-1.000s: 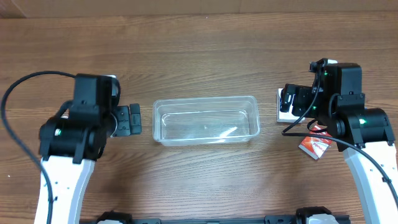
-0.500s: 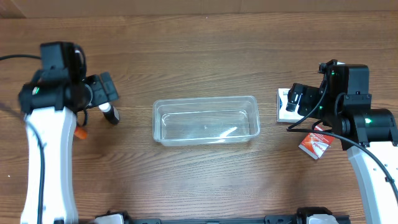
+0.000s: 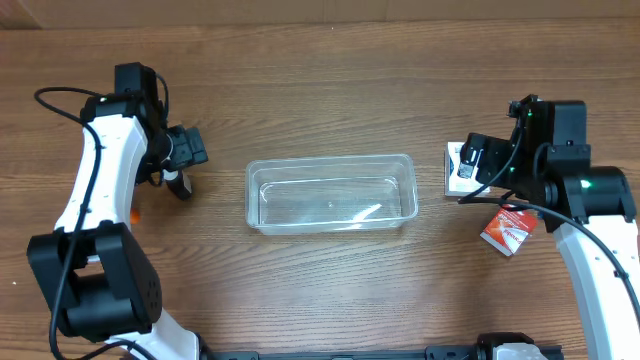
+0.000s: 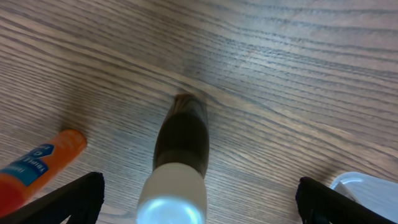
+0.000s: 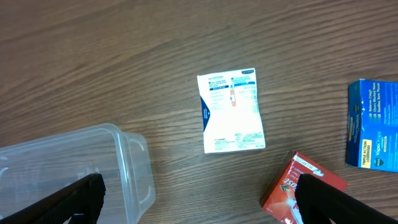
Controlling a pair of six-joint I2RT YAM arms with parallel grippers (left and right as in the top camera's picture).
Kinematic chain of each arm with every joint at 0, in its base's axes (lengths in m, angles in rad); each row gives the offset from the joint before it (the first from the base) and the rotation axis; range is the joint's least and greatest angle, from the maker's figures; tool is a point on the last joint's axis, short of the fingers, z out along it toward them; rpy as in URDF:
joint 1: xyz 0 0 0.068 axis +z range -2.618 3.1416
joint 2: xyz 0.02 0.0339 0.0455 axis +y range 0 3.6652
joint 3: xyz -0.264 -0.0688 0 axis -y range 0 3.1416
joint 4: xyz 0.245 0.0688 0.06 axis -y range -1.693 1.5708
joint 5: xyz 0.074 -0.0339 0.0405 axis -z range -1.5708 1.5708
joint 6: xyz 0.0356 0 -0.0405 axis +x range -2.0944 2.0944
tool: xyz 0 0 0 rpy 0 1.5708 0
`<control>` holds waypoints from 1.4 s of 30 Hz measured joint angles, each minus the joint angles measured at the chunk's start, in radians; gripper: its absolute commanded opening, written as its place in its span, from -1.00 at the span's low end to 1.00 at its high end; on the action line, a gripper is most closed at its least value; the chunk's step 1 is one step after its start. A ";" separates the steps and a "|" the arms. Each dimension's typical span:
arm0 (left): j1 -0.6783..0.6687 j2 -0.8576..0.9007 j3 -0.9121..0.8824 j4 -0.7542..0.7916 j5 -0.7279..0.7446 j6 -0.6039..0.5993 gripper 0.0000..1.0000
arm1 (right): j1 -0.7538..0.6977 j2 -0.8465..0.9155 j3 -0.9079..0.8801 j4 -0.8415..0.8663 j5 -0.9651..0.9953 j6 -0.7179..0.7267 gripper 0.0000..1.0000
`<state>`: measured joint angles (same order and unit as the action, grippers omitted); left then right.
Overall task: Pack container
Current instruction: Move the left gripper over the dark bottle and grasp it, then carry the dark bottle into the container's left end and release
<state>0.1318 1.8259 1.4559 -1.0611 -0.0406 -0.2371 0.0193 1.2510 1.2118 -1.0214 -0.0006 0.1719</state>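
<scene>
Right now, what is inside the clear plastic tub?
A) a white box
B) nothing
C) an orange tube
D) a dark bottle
B: through the tub only its bare bottom shows; the white box lies outside it, and the dark bottle and orange tube lie on the wood.

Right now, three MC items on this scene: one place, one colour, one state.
1. The white box lies:
A. inside the container
B. beside the container, on the right arm's side
C. on the left arm's side

2. The tube lying near the dark bottle is:
A. green
B. orange
C. purple

3. The container is:
A. empty
B. half packed
C. closed with a lid

Answers:
1 B: the overhead view shows it just off the container's right end.
2 B: the left wrist view shows it orange.
3 A: its bare floor shows through and there is no lid.
</scene>
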 measured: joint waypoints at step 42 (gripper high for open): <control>0.001 0.021 0.022 -0.062 -0.010 -0.019 -0.92 | 0.000 0.013 0.000 -0.001 0.000 0.000 1.00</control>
<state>0.1326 1.8469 1.4780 -1.1229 -0.0505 -0.2562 0.0193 1.2636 1.2118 -1.0225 -0.0006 0.1722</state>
